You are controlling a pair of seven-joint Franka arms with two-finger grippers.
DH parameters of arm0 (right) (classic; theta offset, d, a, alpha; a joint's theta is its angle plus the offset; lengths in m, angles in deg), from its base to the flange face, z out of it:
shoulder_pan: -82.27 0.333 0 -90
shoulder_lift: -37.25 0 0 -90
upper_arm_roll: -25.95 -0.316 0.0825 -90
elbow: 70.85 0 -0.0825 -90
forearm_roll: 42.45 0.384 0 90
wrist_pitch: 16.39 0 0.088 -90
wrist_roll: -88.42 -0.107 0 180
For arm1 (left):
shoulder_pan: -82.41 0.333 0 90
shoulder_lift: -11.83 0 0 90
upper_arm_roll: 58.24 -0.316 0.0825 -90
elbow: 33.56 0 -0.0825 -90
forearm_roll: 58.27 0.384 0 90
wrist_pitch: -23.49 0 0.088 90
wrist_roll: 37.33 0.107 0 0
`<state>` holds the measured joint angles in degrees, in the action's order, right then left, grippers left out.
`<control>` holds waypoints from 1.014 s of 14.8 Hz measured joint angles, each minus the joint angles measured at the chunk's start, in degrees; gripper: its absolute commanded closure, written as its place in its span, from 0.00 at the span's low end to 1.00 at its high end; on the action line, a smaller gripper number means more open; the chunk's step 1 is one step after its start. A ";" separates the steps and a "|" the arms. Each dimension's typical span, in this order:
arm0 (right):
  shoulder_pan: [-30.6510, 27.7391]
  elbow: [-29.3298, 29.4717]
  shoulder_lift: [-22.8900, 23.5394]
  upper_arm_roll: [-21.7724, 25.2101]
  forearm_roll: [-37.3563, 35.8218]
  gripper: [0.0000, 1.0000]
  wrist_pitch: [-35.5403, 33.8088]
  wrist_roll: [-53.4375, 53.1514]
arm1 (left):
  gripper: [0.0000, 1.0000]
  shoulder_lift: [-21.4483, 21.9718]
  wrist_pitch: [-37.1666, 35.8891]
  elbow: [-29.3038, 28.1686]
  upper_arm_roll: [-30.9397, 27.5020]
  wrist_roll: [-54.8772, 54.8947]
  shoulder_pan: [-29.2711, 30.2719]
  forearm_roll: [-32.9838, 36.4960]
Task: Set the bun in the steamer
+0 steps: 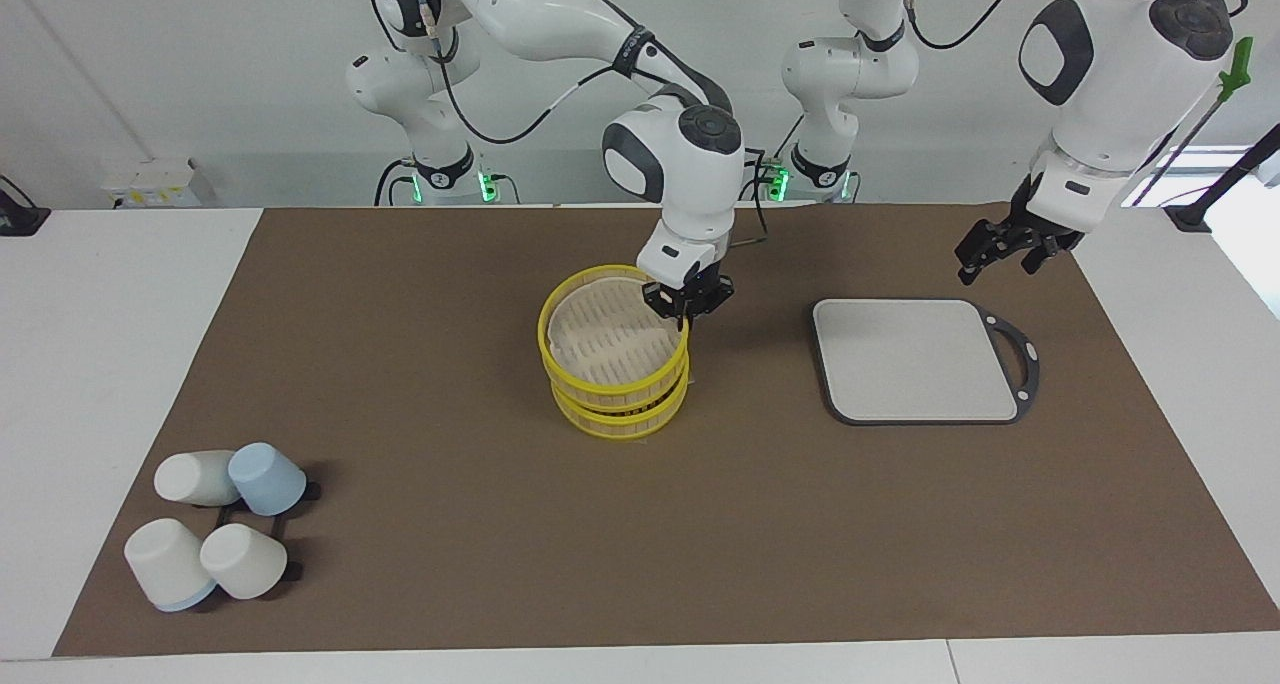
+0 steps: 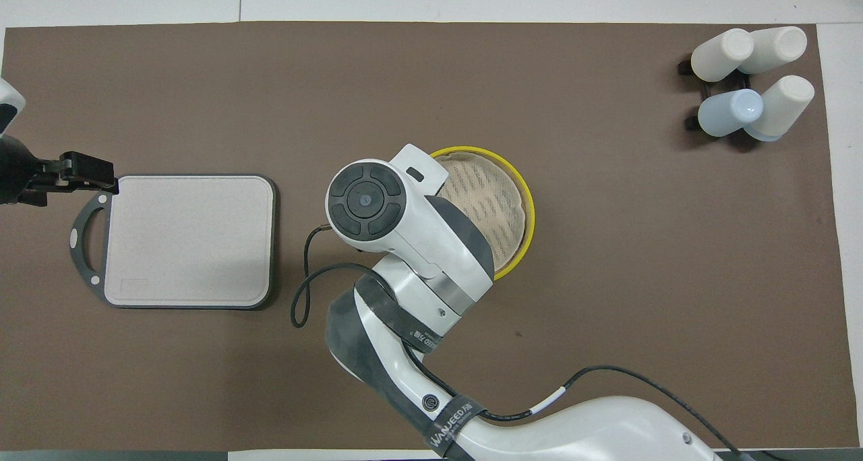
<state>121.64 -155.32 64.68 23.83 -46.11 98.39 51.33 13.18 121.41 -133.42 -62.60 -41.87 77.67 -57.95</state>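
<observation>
Right gripper: fingers drawn narrow and, as far as the facing view shows, pinched on the yellow rim of the top piece at about 2 o'clock on its circle in that view. The piece sits tilted on the steamer, its pale woven face turned up. The overhead view hides the contact under the wrist. The bun shows in neither view; it may lie inside the basket under the tilted piece, but that cannot be told. As a judgement, a bun of this kind would be light, soft and easily dented. It would best be taken across its middle with a gentle closing, and set down rather than dropped. The top piece looks light with a stiff rim (the rim, not the woven face, is the sound place to hold it). A pinch at one edge may let it swing or slip. Left gripper: fingers apart and holding nothing, it moves through the air over the handle end of the grey board, which lies at 3 o'clock from the steamer in the facing view. Four cups hang upside down on a dark rack at 8 o'clock, well apart from the work.
</observation>
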 measured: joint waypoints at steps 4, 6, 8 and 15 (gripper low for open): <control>0.29 -2.09 0.13 -0.06 -0.05 1.00 3.75 0.00 | 0.00 2.21 -3.57 0.02 0.01 1.03 0.03 0.00; 1.12 -2.82 0.12 -0.07 -0.11 1.00 4.11 0.00 | 0.00 3.20 -5.15 0.01 0.11 1.66 0.06 0.00; 1.46 -3.56 0.07 -0.05 -0.23 1.00 5.38 0.00 | 0.00 3.47 -6.54 -0.01 0.78 2.58 0.82 0.00; 1.36 -4.17 -0.15 0.45 -0.50 1.00 5.49 0.30 | 0.00 2.11 -7.24 -0.17 2.02 3.99 2.13 0.00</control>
<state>123.00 -159.49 64.53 24.28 -46.61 103.88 51.63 15.29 114.17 -133.59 -60.58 -37.88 79.80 -57.95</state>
